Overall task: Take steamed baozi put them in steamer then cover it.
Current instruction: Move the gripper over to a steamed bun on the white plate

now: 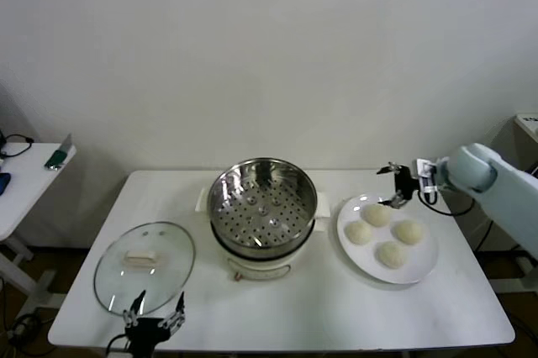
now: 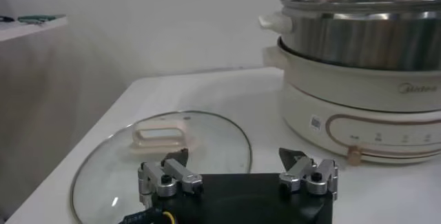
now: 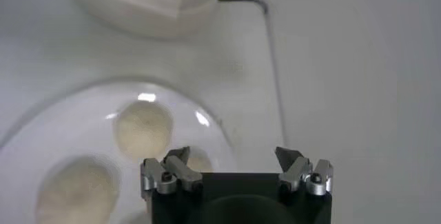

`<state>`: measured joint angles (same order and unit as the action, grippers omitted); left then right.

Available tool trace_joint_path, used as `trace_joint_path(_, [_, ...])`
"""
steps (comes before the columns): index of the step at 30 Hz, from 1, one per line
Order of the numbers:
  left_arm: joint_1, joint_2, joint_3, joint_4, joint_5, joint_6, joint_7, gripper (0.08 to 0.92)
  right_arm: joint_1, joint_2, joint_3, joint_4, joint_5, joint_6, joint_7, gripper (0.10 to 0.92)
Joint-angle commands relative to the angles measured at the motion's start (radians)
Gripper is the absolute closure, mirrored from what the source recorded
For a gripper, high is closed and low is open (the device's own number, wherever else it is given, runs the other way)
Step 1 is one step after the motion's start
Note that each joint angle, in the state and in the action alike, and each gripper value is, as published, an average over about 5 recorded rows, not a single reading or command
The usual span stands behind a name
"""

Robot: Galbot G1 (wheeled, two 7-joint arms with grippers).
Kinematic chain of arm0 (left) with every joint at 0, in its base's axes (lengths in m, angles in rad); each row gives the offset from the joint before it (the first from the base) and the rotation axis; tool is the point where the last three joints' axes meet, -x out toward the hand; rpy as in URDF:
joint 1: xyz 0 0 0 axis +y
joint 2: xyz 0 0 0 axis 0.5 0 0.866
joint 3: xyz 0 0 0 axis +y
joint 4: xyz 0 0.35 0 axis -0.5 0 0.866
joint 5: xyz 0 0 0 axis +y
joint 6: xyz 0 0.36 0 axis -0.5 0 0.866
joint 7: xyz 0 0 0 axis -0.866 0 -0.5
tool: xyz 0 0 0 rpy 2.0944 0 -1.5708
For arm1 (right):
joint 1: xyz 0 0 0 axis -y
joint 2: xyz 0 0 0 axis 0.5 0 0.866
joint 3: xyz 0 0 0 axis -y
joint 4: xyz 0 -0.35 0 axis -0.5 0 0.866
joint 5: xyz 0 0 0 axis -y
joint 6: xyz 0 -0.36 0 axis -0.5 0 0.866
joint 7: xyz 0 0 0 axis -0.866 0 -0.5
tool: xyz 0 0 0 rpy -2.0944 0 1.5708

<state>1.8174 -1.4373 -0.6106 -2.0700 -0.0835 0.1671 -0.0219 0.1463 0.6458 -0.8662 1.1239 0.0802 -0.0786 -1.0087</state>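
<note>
- The left hand (image 1: 155, 314) is parked at the near edge of the tabletop (image 1: 319, 307), its fingers spread wide and nothing held; the glass lid (image 1: 145, 267) lies flat just beyond it, handle up.
- The steamer (image 1: 262, 207) is set mid-tabletop, uncovered, its perforated tray bare (no bun has been put in yet, so the task is judged to be at its start).
- The four steamed baozi (image 1: 384, 232) are gathered on a white plate (image 1: 424, 267) just beside the steamer, on the robot's right.
- The right hand (image 1: 396, 185) is held over the far rim of that plate, released and empty; the nearest bun lies just below and slightly toward the robot from it, so the coming move is judged to be a short descent. This arm is plainly the nearer one to the buns. The buns are round, so no long axis has to be matched.
- The right wrist view shows one bun ahead of the fingertips, off toward one finger rather than centred between them, which the head view cannot settle.
- The left wrist view shows the lid and the steamer's white base, but no buns.
</note>
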Motion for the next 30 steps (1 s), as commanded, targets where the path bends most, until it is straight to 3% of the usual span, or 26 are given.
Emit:
trace_joint_path(1, [0.000,-0.001,0.002,-0.002,0.005,0.000,0.001,0.177,0.189,0.130,-0.271,-0.214,-0.006,0.011,-0.140,0.203])
trace_joint_path(9, [-0.001,0.003,-0.002,0.000,0.003,-0.001,0.002,0.177,0.049,0.255,-0.167,-0.319,-0.011,0.004,-0.088,0.203])
trace_joint_path(23, [-0.007,0.001,-0.003,0.015,0.001,-0.001,0.001,0.177,-0.058,0.362,-0.048,-0.524,-0.148,0.052,-0.049,0.203])
trace_joint_path(30, [-0.013,0.002,-0.001,0.024,0.000,-0.004,-0.002,0.177,-0.073,0.381,-0.015,-0.545,-0.130,0.063,-0.024,0.203])
